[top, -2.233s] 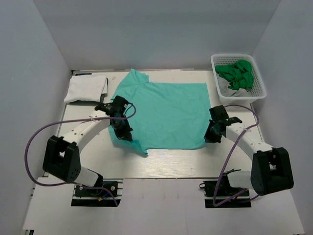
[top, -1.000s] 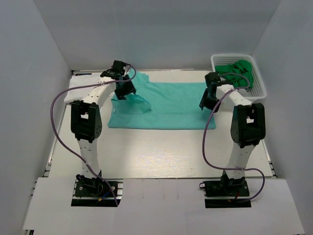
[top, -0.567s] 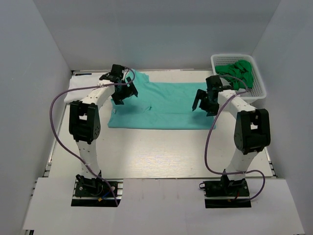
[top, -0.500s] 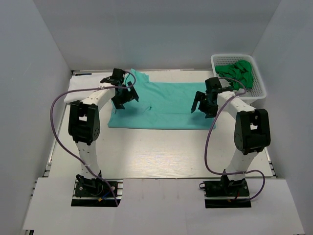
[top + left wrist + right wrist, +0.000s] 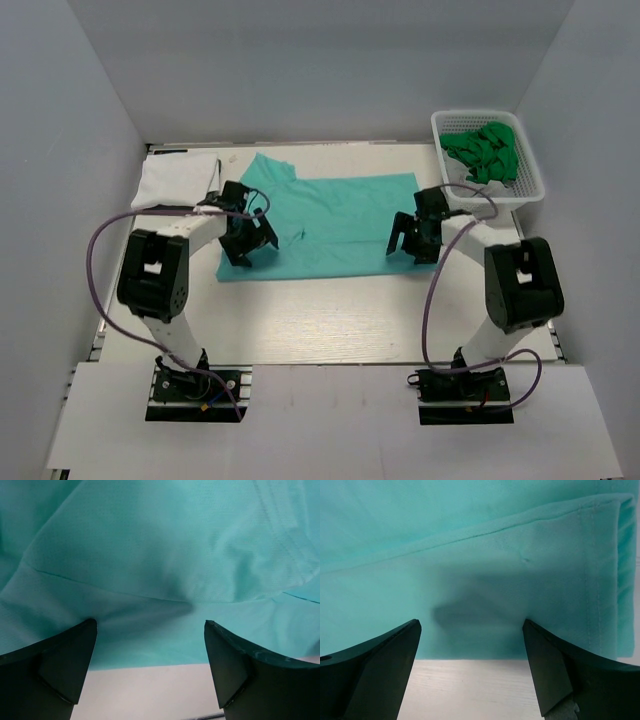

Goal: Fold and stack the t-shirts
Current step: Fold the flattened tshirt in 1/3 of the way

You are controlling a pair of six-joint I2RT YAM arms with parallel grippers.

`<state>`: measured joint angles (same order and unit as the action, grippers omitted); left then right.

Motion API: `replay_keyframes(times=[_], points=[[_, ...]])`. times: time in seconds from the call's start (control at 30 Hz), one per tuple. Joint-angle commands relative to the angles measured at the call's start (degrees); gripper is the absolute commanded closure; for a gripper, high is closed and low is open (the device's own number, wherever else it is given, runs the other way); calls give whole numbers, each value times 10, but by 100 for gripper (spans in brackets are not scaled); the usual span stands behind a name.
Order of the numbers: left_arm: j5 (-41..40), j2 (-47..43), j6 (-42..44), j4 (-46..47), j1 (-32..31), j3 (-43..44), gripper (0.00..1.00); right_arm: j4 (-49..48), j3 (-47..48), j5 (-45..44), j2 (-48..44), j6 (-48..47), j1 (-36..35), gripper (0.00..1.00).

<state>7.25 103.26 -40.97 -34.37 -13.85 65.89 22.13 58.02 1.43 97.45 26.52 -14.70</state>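
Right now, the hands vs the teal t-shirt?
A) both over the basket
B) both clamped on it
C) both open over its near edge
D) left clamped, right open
C: wrist views show left hand and right hand spread wide above the teal t-shirt, gripping nothing.

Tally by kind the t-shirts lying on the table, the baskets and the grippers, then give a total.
T-shirts: 2 (teal t-shirt, white t-shirt)
Baskets: 1 (white basket)
Grippers: 2 (left gripper, right gripper)
Total: 5
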Motion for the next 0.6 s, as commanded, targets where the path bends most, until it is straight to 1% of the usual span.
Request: replay_keyframes(times=[0.0,0.03,0.07,0.1,0.13,0.2,0.23,0.27,0.33,0.4,0.43,0.47,0.5,0.53,0.57], points=[[-14,-79,-15,-47,0,-83,1,17,-95,8,-40,10,-21,11],[-21,-101,-15,-54,0,-118,1,16,-122,29,-60,13,-21,11],[-21,-122,-15,-70,0,-133,1,15,-136,36,-86,12,-30,11],[-21,-165,-15,-77,0,-159,1,17,-169,41,-96,12,-34,11],[-21,-184,-21,-86,0,-168,1,19,-180,52,-133,12,-40,11],[-15,-223,-26,-99,-6,-181,1,34,-195,56,-158,14,-55,11],[-9,-260,-26,-109,-6,-181,1,53,-197,55,-191,13,-60,11],[-4,-277,-26,-116,-6,-181,1,70,-195,53,-204,17,-67,11],[-12,-307,-26,-136,-6,-167,1,84,-186,36,-240,38,-80,11],[-56,-325,-16,-142,-6,-130,1,88,-166,24,-269,56,-82,9],[-83,-325,-5,-135,-6,-114,1,85,-134,21,-270,56,-83,9],[-103,-304,10,-114,-6,-77,1,85,-121,3,-266,53,-82,9],[-103,-287,17,-101,-6,-57,1,84,-107,-5,-256,51,-81,9],[-115,-268,28,-84,-6,-37,1,85,-60,-10,-247,49,-80,9],[-125,-246,47,-68,-6,6,1,87,-43,-50,-221,55,-78,9]])
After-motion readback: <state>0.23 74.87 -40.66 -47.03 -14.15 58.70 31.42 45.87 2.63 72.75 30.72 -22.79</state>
